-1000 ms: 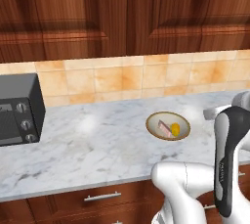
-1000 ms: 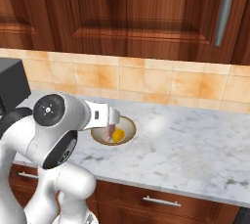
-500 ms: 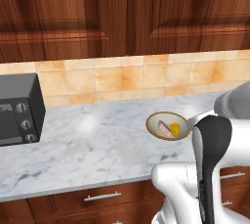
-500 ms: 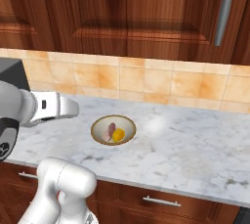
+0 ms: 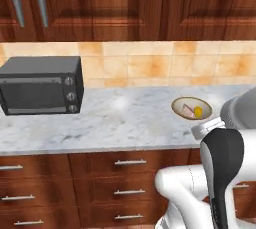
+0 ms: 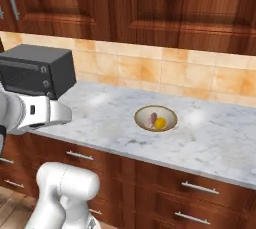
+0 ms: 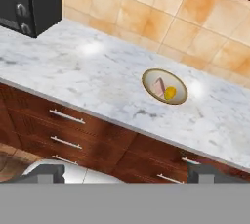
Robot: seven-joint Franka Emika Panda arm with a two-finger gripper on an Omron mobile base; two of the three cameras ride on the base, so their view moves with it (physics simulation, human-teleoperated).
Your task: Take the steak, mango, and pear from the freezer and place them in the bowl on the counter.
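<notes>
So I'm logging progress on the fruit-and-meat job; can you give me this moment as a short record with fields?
bowl: on the counter, tan with a dark rim
in bowl: steak and mango, side by side
pear: not in the bowl
toaster oven: black, on the counter to the left of the bowl
pincer: open, holding nothing, back from the counter edge
left to do: pear into the bowl
</notes>
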